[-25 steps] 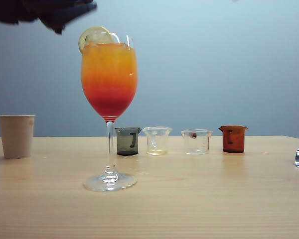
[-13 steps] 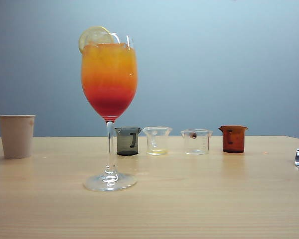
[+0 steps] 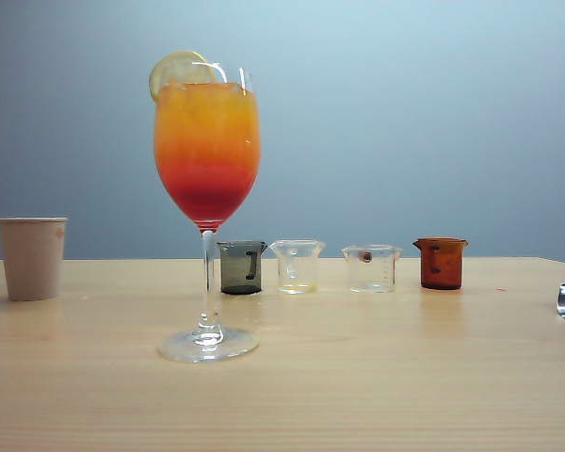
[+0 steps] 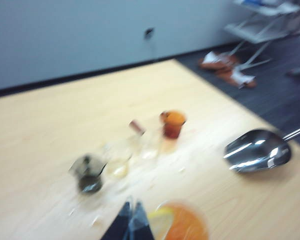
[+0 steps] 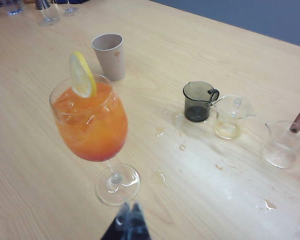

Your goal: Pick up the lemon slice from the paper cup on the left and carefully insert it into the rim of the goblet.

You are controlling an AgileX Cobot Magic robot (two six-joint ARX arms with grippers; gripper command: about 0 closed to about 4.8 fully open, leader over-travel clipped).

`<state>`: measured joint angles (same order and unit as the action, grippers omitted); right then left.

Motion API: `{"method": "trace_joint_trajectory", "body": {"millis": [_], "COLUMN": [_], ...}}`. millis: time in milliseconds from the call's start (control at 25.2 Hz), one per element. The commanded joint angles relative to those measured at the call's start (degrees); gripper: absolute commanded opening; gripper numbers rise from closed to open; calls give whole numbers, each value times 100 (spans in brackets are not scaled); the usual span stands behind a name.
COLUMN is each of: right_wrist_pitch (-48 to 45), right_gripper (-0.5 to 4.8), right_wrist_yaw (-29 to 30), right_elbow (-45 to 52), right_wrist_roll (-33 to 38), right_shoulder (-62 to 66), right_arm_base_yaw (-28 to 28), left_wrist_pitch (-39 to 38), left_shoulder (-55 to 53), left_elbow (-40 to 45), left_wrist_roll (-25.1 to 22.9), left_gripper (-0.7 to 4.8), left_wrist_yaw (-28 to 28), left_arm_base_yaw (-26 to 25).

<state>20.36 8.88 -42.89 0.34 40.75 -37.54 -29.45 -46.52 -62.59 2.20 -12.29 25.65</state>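
The lemon slice sits on the goblet rim, so the task looks done; my left gripper and right gripper hover above the desk, jaws pressed together, empty.

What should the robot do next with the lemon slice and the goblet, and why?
Probably nothing more than keeping both arms clear. The lemon slice already sits wedged on the rim of the goblet, upright and unsupported. The left gripper and the right gripper both have shut jaws holding nothing, so another touch would only risk tipping the tall glass.
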Motion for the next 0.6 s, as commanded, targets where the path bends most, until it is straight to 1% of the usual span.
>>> {"method": "trace_joint_trajectory", "body": {"millis": [40,199,278,318,358,437,596], "right_wrist_pitch": [-105,-101,-109,-114,-140,-216,-533], "right_gripper": [-6,-6,-6,-6,-6,-6,-6], "right_wrist_yaw": [4,2,-50,-149,-149,-151,-264], "right_elbow": [-4,63,142,243,345,474,841], "right_wrist_roll": [-63,-146,-236,-258,-352,-402,-400], "right_shoulder": [-15,-15,-26,-76,-162,-295,-673], "right_arm_base_yaw": [-4,-4,-2,-2,0,-2,4], "left_wrist_pitch": [-391,-651,-619,-420,-219,28,824], "left_shoulder": [81,85,129,223,374,610,1158], "left_elbow": [-13,83,251,535,822,1169,1943], "left_wrist_roll": [22,46,210,330,389,387,382], "left_gripper": [-6,-6,-6,-6,-6,-6,-6], "left_wrist_yaw": [896,1423,1644,1703,1821,1902,1902], "left_arm_base_yaw": [457,992,1252,1475,1593,1650,1650]}}
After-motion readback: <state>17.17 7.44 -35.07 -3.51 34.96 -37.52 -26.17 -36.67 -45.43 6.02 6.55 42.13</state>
